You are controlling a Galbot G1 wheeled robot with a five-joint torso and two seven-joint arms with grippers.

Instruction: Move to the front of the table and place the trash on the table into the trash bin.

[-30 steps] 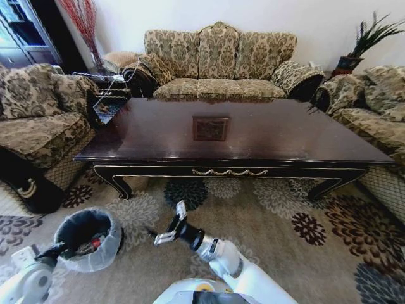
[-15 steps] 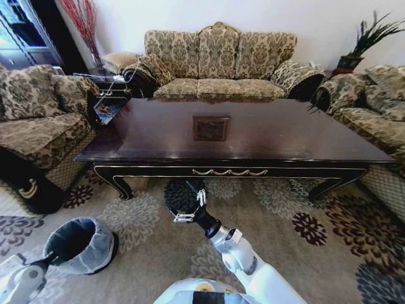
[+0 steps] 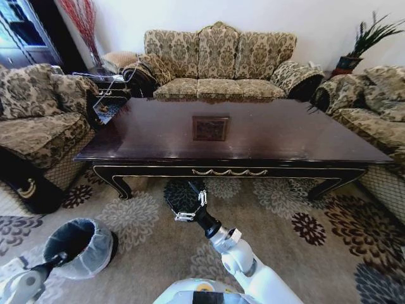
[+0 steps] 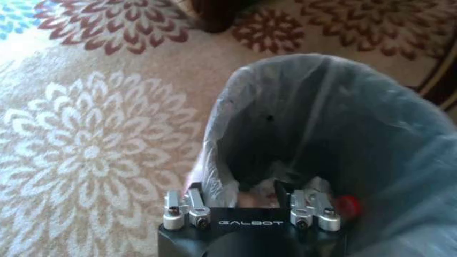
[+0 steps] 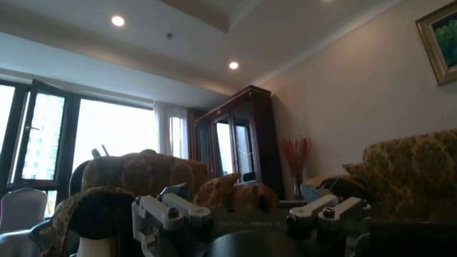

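Head view: table spans the middle of the room, long, dark and glossy, with a square inlay at the centre of its top, a gold ornament on the apron and curved legs. Trash bin stands on the floral carpet at the robot's left front, well apart from the table; it is round and dark, lined with a translucent whitish bag folded over the rim. Left gripper hangs at the bin's near rim; whether its fingers are spread or closed cannot be told from here. Right gripper is raised over the carpet just before the table's apron, fingers parted, holding nothing. Patterned sofas ring the table.

Left wrist view: left gripper sits just above the mouth of the trash bin. Its two metal fingers stand apart with the bin's bag-covered rim showing between them. Inside the bag lies trash, a red piece and pale crumpled bits at the bottom, which the head view hides.

Right wrist view: right gripper points up into the room, fingers spread and empty. Beyond it are a dark wooden cabinet, tall windows and ceiling spotlights.
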